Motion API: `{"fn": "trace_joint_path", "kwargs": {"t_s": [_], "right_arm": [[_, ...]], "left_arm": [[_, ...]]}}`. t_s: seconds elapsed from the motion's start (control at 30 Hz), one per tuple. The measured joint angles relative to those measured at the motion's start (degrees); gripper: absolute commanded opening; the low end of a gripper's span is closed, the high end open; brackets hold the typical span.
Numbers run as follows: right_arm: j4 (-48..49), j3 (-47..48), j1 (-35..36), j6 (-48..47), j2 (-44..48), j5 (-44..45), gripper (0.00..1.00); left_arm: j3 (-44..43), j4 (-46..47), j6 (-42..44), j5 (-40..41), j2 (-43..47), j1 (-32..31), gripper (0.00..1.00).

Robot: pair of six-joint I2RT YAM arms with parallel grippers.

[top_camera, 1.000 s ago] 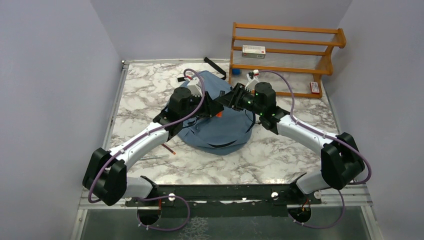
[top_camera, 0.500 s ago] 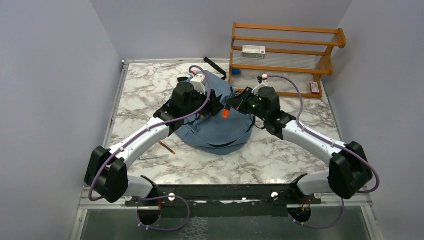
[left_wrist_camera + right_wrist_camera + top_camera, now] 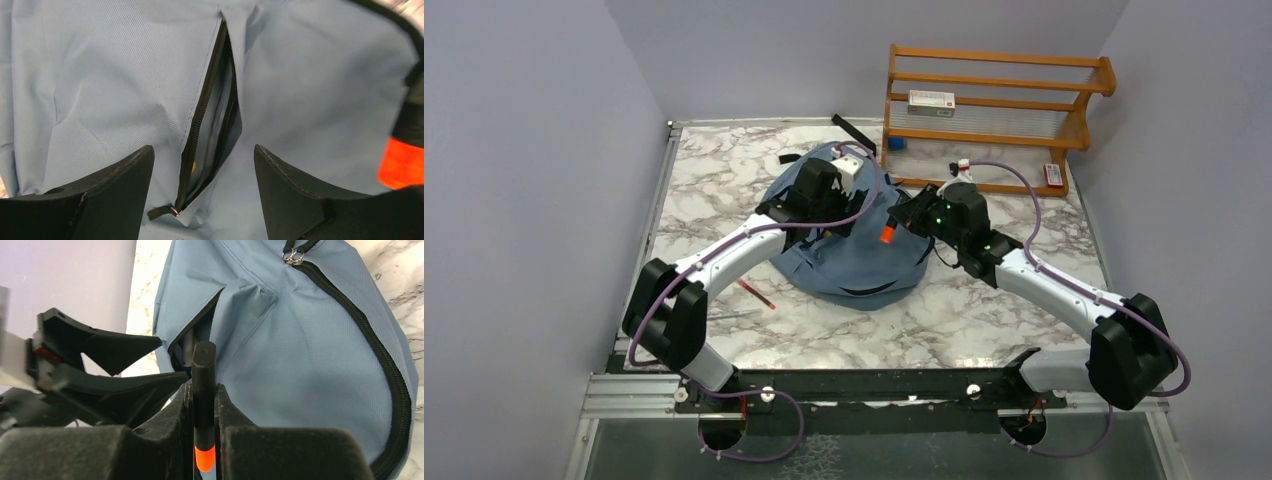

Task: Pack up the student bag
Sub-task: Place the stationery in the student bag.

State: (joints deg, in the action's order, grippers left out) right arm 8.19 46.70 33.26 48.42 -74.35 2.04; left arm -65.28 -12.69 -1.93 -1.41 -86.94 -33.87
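The dusty-blue student bag (image 3: 859,262) lies flat at the table's middle; it fills the left wrist view (image 3: 110,90) and shows in the right wrist view (image 3: 320,355). Its front pocket zipper (image 3: 202,112) is open as a narrow slit. My left gripper (image 3: 202,165) is open and empty, its jaws either side of the slit's lower end and just above the fabric. My right gripper (image 3: 204,390) is shut on a black marker with an orange band (image 3: 204,385), held just right of the slit (image 3: 192,337). The marker's orange end shows from above (image 3: 887,234).
A wooden rack (image 3: 994,110) stands at the back right with a white box (image 3: 931,99) on a shelf and a small item (image 3: 1053,174) at its base. A red pencil (image 3: 757,294) and a thin grey stick (image 3: 732,314) lie left of the bag.
Both grippers have moved apart. The right one carried the marker right and a little toward the front. The left arm turned and came down over the pocket.
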Motion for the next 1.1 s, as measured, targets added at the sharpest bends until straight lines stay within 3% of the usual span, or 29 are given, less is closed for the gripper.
{"fn": "trace_joint_path", "kwargs": {"t_s": [0.2, 0.37, 0.77, 1.1], "right_arm": [[-1.11, -0.02, 0.0, -0.07, 0.37, 0.0, 0.0], [-1.07, -0.02, 0.0, -0.37, 0.98, -0.44, 0.01], [3.21, -0.04, 0.0, 0.22, -3.39, -11.65, 0.02], [4.24, 8.98, 0.0, 5.75, -18.62, -23.63, 0.01]], "left_arm": [[-1.86, -3.19, 5.11, 7.5, -4.59, -2.4, 0.72], [-3.1, -3.78, 7.41, 15.04, -6.25, -3.43, 0.6], [-4.59, -4.31, 9.09, 21.9, -8.22, -3.5, 0.01], [-4.59, -4.59, 7.08, 20.06, -6.62, -3.63, 0.0]]}}
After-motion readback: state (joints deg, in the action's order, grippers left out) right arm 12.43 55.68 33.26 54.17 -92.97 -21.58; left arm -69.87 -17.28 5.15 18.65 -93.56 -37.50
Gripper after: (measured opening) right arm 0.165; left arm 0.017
